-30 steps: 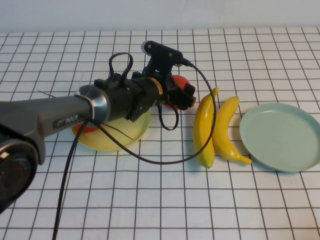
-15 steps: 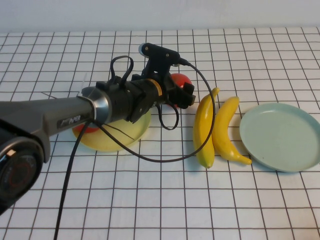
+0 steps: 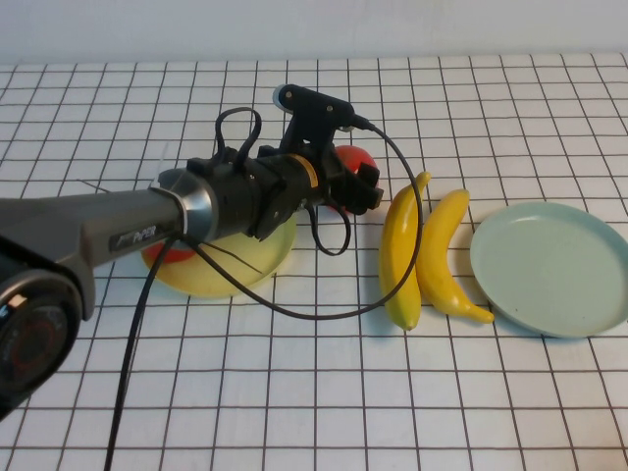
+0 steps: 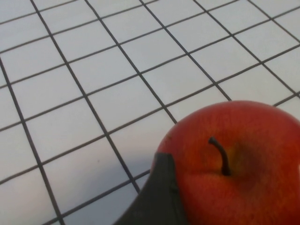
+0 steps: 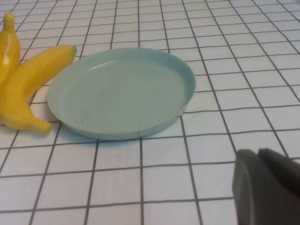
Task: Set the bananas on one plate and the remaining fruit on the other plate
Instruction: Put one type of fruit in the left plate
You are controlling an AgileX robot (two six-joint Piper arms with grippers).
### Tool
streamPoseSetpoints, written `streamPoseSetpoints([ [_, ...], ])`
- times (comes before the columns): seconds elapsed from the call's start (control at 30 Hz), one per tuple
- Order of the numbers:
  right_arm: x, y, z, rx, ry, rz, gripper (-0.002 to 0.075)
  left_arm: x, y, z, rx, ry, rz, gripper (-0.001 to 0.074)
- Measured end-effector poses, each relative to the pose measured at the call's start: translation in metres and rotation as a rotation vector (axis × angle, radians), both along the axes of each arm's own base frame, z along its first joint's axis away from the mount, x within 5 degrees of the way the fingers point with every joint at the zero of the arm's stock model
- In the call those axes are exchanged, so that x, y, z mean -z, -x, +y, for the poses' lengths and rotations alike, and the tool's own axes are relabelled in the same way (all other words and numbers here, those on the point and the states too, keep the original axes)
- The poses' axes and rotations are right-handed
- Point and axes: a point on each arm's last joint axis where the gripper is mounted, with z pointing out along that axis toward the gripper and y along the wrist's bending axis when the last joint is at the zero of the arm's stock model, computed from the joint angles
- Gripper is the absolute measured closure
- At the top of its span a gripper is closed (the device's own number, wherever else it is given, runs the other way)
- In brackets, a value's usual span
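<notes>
One red apple between the left gripper's fingers, grip uncertain; right gripper near the blue-green plate.

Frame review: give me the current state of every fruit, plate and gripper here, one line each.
Apple: on the table, left gripper at it, grasp unclear.
Second apple: on the yellow plate.
Bananas: side by side on the table.
Blue-green plate: empty.
Right gripper: near the blue-green plate, holding nothing.
</notes>
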Motion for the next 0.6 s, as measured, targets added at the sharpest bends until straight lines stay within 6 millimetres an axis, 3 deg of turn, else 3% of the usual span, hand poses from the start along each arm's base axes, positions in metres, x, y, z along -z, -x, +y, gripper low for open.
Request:
streamPoseSetpoints([
  [0.2,0.0,0.0,0.0,0.0,0.0,0.0,0.0742,-0.015,0.005,0.004,0.006,-0.034,-0.002,0.0145],
  [0.3,0.0,0.0,0.0,0.0,0.0,0.0,0.0742,-0.038,0.01,0.008,0.0,-0.033,-0.015,0.0145],
  [0.47,0.0,0.0,0.0,0.0,0.0,0.0,0.0742,-0.095,0.029,0.024,-0.009,-0.071,-0.061,0.0145],
  [0.53,0.0,0.0,0.0,0.0,0.0,0.0,0.0742,-0.107,0.033,0.035,-0.035,-0.105,-0.037,0.0145],
  [0.6,0.0,0.0,0.0,0.0,0.0,0.0,0.0742,-0.103,0.032,0.048,-0.084,-0.144,0.038,0.0145],
])
